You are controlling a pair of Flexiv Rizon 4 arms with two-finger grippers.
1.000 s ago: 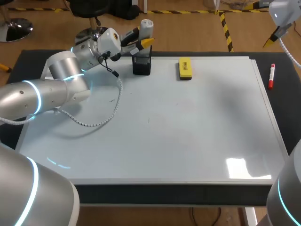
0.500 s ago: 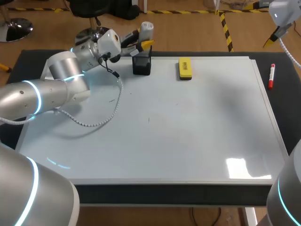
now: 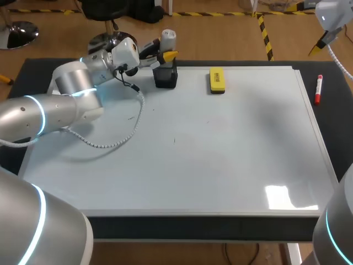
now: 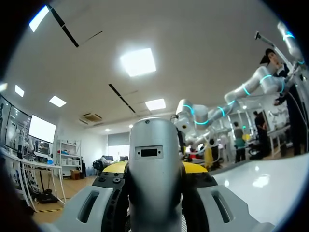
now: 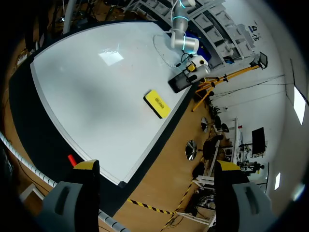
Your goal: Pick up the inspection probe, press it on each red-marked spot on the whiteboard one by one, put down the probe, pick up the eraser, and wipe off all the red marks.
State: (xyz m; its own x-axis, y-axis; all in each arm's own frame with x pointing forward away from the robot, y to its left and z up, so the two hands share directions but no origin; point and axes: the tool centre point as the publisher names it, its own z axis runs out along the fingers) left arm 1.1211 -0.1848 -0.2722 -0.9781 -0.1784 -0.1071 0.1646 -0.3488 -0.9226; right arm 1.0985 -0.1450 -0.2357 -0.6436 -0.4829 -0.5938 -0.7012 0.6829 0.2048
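Left gripper, jaws clamped on the smooth grey cylindrical inspection probe, held above the black box-shaped holder at the glossy whiteboard's far edge. The fingers hide the probe's lower end. A flat yellow eraser lies beside the holder. Right gripper, jaws wide apart.

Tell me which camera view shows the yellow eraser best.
The head view: the yellow eraser lies whole and unobstructed on the whiteboard, near its far edge. The right wrist view shows it slightly larger but slanted. The left wrist view misses it; the probe fills the lower middle of that view.
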